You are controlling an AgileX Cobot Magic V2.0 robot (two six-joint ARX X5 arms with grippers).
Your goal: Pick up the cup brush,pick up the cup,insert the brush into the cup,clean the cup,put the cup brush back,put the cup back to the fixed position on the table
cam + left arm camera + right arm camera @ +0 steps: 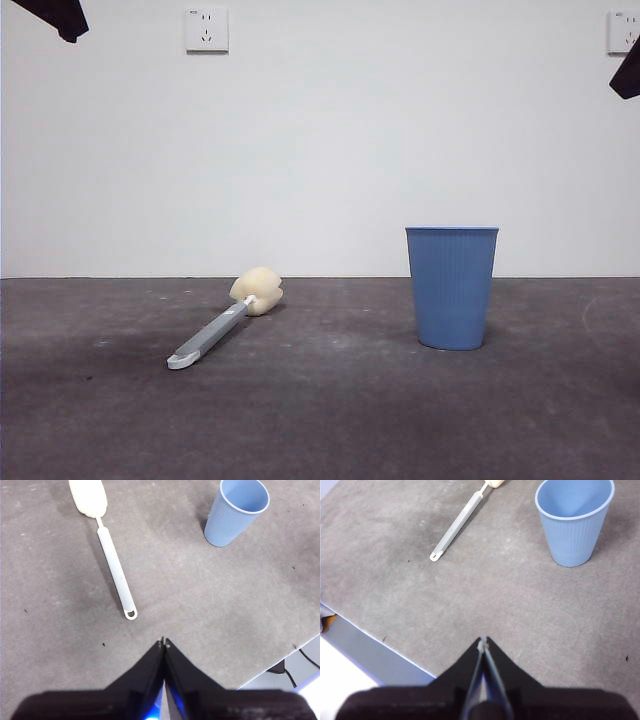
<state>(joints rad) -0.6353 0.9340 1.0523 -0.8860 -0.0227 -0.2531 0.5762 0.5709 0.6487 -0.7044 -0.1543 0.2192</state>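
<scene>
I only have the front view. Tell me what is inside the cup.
Observer: Nothing; the right wrist view looks into the cup and it is empty.
Operator: Report the grippers.
Observer: The left gripper is shut, above bare table.
Operator: And the other one.
Observer: The right gripper is shut too, holding nothing.
Operator: Describe the brush's handle end.
Observer: The cup brush ends in a small loop with a hole.

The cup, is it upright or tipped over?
Upright: the cup stands on its base on the table, open rim up.
</scene>
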